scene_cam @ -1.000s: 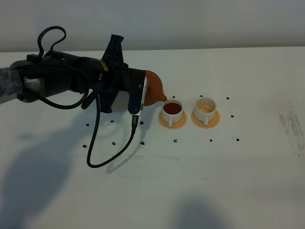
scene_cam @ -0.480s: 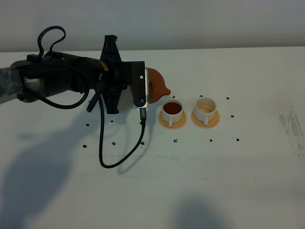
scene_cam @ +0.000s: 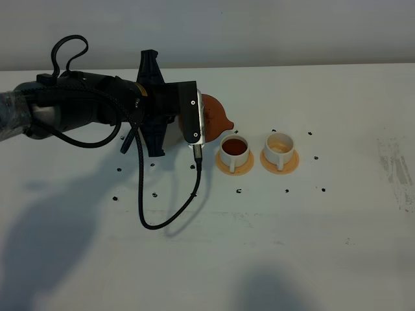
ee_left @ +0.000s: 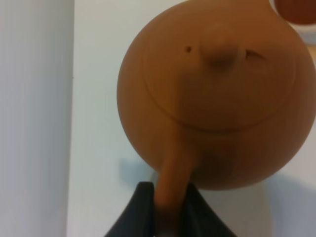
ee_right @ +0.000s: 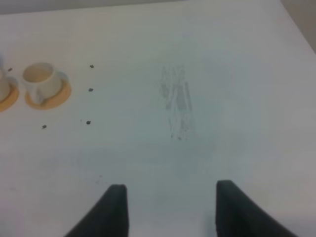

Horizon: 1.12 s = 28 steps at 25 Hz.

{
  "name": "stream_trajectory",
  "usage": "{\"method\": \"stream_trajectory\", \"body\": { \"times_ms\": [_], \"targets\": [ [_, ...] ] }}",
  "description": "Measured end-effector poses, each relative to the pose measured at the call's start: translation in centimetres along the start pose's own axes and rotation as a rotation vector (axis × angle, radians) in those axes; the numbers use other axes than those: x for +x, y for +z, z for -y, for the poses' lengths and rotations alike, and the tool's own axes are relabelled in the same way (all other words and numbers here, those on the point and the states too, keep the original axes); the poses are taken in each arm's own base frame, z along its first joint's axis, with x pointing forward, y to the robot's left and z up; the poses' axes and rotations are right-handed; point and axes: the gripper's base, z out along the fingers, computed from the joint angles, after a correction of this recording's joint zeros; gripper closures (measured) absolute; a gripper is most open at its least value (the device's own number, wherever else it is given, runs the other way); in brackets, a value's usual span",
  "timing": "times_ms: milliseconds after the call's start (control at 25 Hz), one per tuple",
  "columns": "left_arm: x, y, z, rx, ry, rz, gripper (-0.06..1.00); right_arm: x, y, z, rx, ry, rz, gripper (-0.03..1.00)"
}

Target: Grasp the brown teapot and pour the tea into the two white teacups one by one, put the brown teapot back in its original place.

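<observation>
My left gripper (ee_left: 168,195) is shut on the loop handle of the brown teapot (ee_left: 212,94). In the exterior view the teapot (scene_cam: 218,115) hangs just left of and above the left white teacup (scene_cam: 234,149), with its spout towards that cup. That cup holds dark tea. The right white teacup (scene_cam: 279,145) looks pale inside; it also shows in the right wrist view (ee_right: 40,79). Each cup stands on a small orange saucer (scene_cam: 285,163). The cream saucer is partly visible beneath the teapot. My right gripper (ee_right: 170,207) is open and empty above bare table.
The left arm (scene_cam: 84,110) lies across the left of the white table, and its black cable (scene_cam: 155,220) loops down onto the table. Small black specks (scene_cam: 238,190) ring the cups. A grey smudge (scene_cam: 397,170) marks the far right of the table.
The teapot has tipped back from its pouring tilt over the left cup and drawn slightly up and right. The wrist has rotated back. The cups have not moved.
</observation>
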Motion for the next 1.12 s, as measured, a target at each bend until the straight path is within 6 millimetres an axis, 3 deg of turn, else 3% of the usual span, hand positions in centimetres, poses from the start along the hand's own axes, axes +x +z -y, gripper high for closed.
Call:
{"method": "stream_trajectory", "body": {
  "times_ms": [240,680,1120],
  "targets": [
    [-0.6,-1.6,-0.9,-0.018,-0.13,0.039,0.87,0.0,0.0,0.0,0.0,0.0,0.0,0.54],
    [0.1,-4.6,-1.4,0.085,-0.527,0.039,0.87,0.0,0.0,0.0,0.0,0.0,0.0,0.54],
    [2.4,-4.2,2.3,0.176,-0.687,-0.029,0.87,0.0,0.0,0.0,0.0,0.0,0.0,0.54]
  ]
}}
